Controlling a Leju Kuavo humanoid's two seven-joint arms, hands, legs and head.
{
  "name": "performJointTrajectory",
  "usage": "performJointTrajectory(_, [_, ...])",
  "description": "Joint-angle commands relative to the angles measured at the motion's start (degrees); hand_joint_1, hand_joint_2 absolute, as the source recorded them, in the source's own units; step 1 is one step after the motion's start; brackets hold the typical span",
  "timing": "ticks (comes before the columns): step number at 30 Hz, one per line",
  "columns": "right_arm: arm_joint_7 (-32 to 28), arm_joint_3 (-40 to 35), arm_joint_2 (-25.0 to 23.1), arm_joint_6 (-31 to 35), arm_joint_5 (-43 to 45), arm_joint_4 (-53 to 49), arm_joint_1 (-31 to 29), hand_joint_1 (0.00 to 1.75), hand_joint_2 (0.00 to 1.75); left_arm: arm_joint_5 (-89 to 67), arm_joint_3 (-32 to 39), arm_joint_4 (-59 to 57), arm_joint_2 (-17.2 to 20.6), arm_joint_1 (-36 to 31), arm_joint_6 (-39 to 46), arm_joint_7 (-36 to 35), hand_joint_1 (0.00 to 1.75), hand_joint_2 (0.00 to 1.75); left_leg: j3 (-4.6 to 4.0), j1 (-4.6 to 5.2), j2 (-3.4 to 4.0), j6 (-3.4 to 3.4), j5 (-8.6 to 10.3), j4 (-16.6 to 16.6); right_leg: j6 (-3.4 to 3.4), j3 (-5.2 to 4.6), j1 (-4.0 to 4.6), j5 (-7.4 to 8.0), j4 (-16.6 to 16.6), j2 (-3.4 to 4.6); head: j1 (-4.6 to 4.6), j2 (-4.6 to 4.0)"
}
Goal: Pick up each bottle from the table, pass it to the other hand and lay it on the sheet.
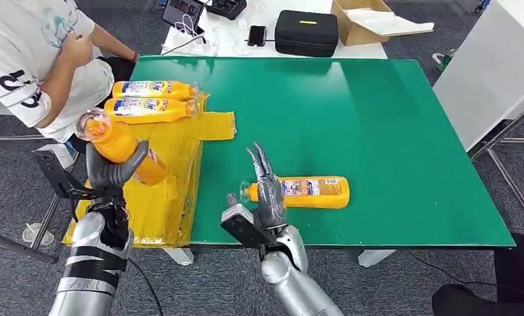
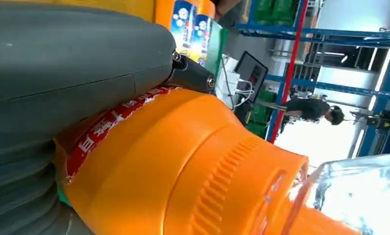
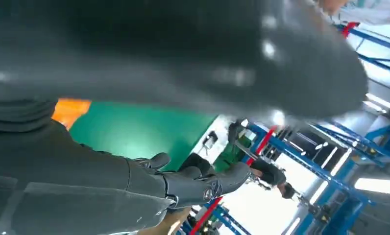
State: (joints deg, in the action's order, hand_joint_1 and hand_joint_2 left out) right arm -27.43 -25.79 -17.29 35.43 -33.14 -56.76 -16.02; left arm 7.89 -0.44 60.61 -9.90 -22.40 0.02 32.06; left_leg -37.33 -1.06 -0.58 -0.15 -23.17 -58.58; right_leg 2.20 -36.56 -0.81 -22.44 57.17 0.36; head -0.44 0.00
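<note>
My left hand grips an orange bottle with a clear cap, tilted above the yellow sheet at the table's left side. In the left wrist view the same bottle fills the space beside my thumb. Two more orange bottles lie side by side at the sheet's far end. Another orange bottle lies on the green table near the front edge. My right hand is open, fingers straight, at that bottle's cap end; its fingers hold nothing.
A person in a white shirt stands at the table's left far corner, close to the sheet. Behind the table a white bench holds a black case, a cardboard box and a phone.
</note>
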Motion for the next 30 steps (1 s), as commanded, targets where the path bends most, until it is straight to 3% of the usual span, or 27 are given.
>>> performJointTrajectory(1, [-4.46,0.62,1.71,2.4,2.98,-4.76,0.38,0.0,0.0,-16.62,-4.82,-5.59,2.94,-4.75,11.23,3.45,1.75,1.75,0.49,-0.03,0.01,0.1,-0.17,0.03,-0.13,0.53,0.08,-0.17,-0.07,-0.12,0.0,0.0])
performJointTrajectory(4, [-7.62,-1.53,2.23,3.66,5.82,-13.62,0.35,0.0,0.0,-41.03,-10.31,-18.36,5.62,-11.88,26.02,2.08,1.75,1.75,0.0,-0.01,-0.15,0.02,0.01,-0.03,-0.06,0.05,0.03,-0.06,0.04,-0.2,0.0,0.0])
performJointTrajectory(8, [-7.07,-5.4,4.14,2.62,6.82,-19.5,-0.43,0.0,0.0,-65.97,-20.85,-34.84,8.81,-18.76,34.26,-2.72,1.75,1.75,0.08,0.01,-0.26,0.04,0.03,-0.01,-0.08,0.15,0.02,-0.08,0.04,-0.3,0.0,0.0])
performJointTrajectory(13, [-7.95,-6.72,5.04,0.87,8.61,-18.32,-0.26,0.0,0.0,-75.32,-27.89,-42.42,10.81,-22.64,22.07,-6.08,1.75,1.75,0.25,-0.01,0.01,0.07,-0.03,0.02,-0.08,0.27,0.04,-0.03,-0.05,-0.07,-0.02,0.0])
performJointTrajectory(16, [-8.54,-7.31,4.84,0.07,8.97,-16.69,-0.66,0.0,0.0,-79.53,-30.82,-43.72,11.96,-23.74,19.0,-8.68,1.75,1.75,0.23,-0.02,0.11,0.03,-0.04,0.03,-0.09,0.21,0.05,-0.01,-0.04,0.04,-0.02,0.0])
performJointTrajectory(21, [-8.54,-7.34,4.8,0.05,8.98,-16.64,-0.68,0.0,0.0,-79.52,-30.8,-43.72,12.05,-23.76,19.0,-8.62,1.75,1.75,0.45,-0.07,0.17,0.04,-0.17,-0.02,-0.17,0.4,0.13,-0.14,0.02,0.06,0.0,0.0])
performJointTrajectory(30, [-8.46,-7.88,3.79,-1.5,9.68,-14.24,-1.17,0.0,0.0,-72.28,-24.76,-44.68,12.26,-22.82,6.4,-5.6,1.75,1.75,0.18,-0.09,0.18,0.05,-0.08,-0.04,-0.1,0.18,0.1,-0.04,0.0,0.13,0.0,0.0])
